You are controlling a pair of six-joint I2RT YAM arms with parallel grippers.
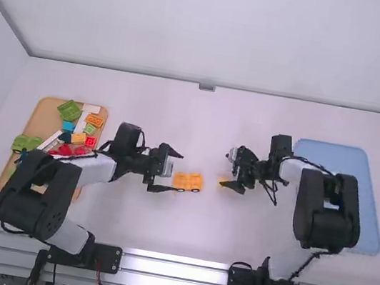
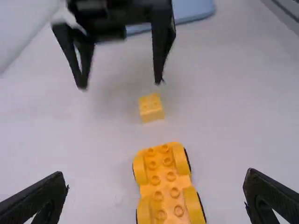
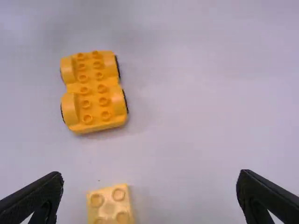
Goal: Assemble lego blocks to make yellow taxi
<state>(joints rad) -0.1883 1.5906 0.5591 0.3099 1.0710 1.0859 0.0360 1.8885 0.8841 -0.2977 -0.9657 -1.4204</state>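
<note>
High view: I see both end effectors lowered over the white, smooth, matte counter (image 1: 161,232), facing each other across its middle.
Left end effector (image 1: 176,174): wide, nothing between the fingers; it stands near the taxi base.
Right end effector (image 1: 227,170): wide, fingers apart, not gripping; it stands beside the small yellow block.
Taxi base (image 1: 187,181): on the counter between my two end effectors, nearer the left one; yellow-orange, plastic-looking, with a narrowed waist. Round studs run along its top, four raised, curved fenders flank them, and dark wheel edges line its long sides.
Small yellow block (image 3: 108,205): flat on the counter, apart from the taxi base, toward the right arm; paler yellow, boxy, straight-edged, with round studs on top. My right wrist view crops part of it.
Left-side tray (image 1: 43,118): tan, rounded corners, holding mixed blocks. I identify green blocks (image 1: 70,110), a blue block (image 1: 68,126), red pieces (image 1: 90,142), white pieces (image 1: 51,141) and orange pieces (image 1: 94,120); several lie tilted, and the left arm hides part of the tray.
Right-side tray (image 1: 374,215): light blue, smooth, rounded corners; the right arm covers part of it.
Assembly status: taxi base and small yellow block are separate.
</note>
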